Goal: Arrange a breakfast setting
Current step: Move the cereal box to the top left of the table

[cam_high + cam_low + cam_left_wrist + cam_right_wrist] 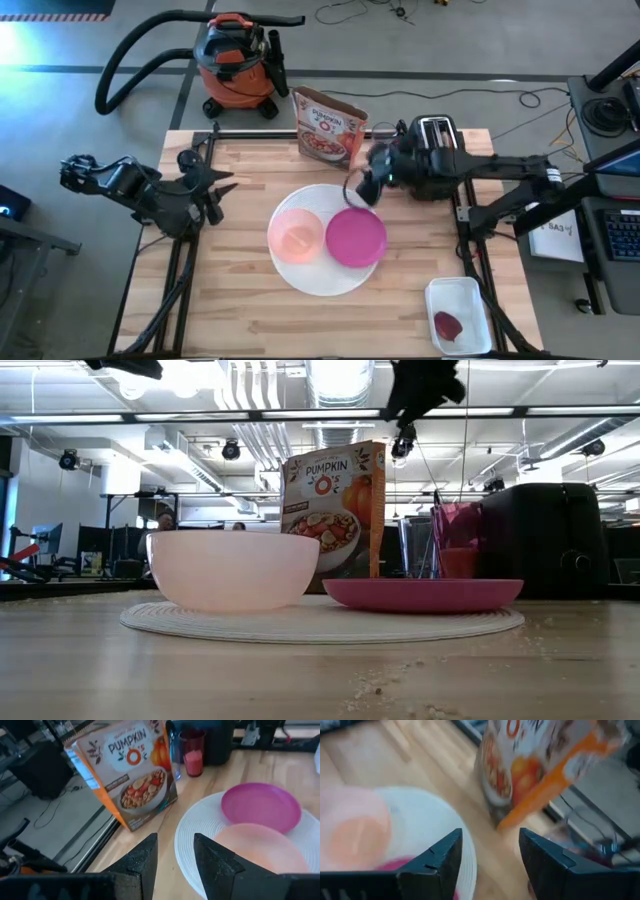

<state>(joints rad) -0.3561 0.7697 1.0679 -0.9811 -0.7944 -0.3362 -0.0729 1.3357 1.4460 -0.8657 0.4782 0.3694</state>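
Breakfast setting at mid-table: large white round woven placemat flat on the wood, carrying two items side by side. Left to right, as seen from above:

Left gripper (215,192) waits at the left table edge, well apart from the placemat, fingers (142,865) spread with a gap between them, holding nothing. Its wrist view looks across to the cereal box and the dishes.

Pale pink bowl (295,235) sits on the left half of the white placemat. The low view shows it upright, base on the placemat.

Magenta plate (356,237) sits on the right half of the white placemat, just beside the bowl; whether the two touch, cannot tell. It reaches about to the white placemat's right rim.

Pumpkin O's cereal box (328,124) stands upright at the far table edge, behind the dishes. An orange-and-black shop vacuum (236,64) sits on the floor beyond it.

Right gripper (367,187) hangs above the table just past the magenta plate's far edge, between it and the cereal box. Fingers (437,865) spread, empty.

Translucent pink cup (456,540) and clear glass (416,547) stand behind the magenta plate, next to a black toaster (437,131) at the far right.

White rectangular tray (458,315) lies near the right corner, holding a dark red item, too small to identify.
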